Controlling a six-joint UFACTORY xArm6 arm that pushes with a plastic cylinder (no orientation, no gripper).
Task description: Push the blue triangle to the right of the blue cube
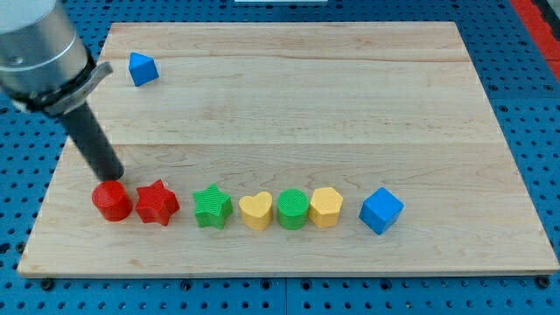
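Note:
The blue triangle [142,68] lies near the board's top left corner. The blue cube [381,211] sits at the lower right, at the right end of a row of blocks. My tip [113,176] is at the lower left, just above the red cylinder [112,201], touching or nearly touching its top edge. The tip is far below the blue triangle and far left of the blue cube.
A row along the view's bottom holds a red star [157,203], green star [212,207], yellow heart [255,211], green cylinder [293,209] and yellow hexagon [325,207]. The wooden board [297,114] lies on a blue perforated table.

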